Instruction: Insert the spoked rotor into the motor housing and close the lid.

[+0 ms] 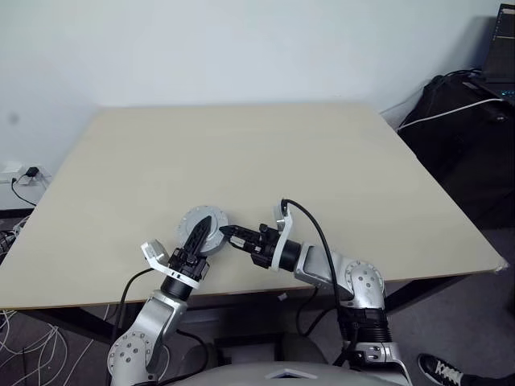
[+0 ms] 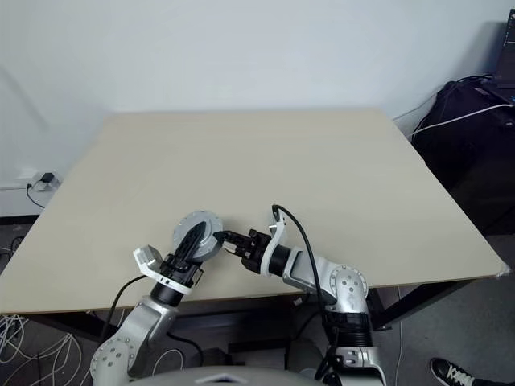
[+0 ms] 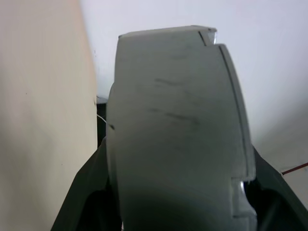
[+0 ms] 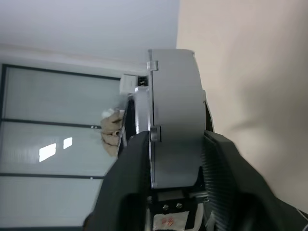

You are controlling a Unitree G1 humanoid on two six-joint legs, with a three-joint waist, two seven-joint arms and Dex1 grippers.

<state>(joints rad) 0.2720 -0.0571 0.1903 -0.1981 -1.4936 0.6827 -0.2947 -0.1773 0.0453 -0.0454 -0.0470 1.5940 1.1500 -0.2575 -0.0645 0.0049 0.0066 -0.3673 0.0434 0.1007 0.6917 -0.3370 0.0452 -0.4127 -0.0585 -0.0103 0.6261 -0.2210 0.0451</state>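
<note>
At this moment you had both arms brought together over the near edge of the beige table (image 1: 322,153), with a round grey metal assembly held up between them. From the head camera it read as the motor housing (image 1: 203,223) with the lid (image 3: 168,120) seated on it: a flat silver-grey disc, face up towards the camera, with a few small holes and a lighter rim. The spoked rotor was not something you could pick out; the copper windings were hidden as well.

Your left gripper (image 1: 196,236) reached up from below, and its two black fingers (image 3: 82,192) lay across the disc, one on each flat face, clamped on it. In the left wrist view the part stood edge-on between those fingers, showing a plain scuffed grey wall and a thin seam near one side.

Your right gripper (image 1: 228,236) came in from the robot's right, pointing roughly level towards the left. Its black fingers (image 4: 130,183) straddled the disc's rim, one on either face, and pressed against it. In the right wrist view a seam ran round the edge, with a small tab on it.

The assembly sat well above the tabletop, near the front edge.
</note>
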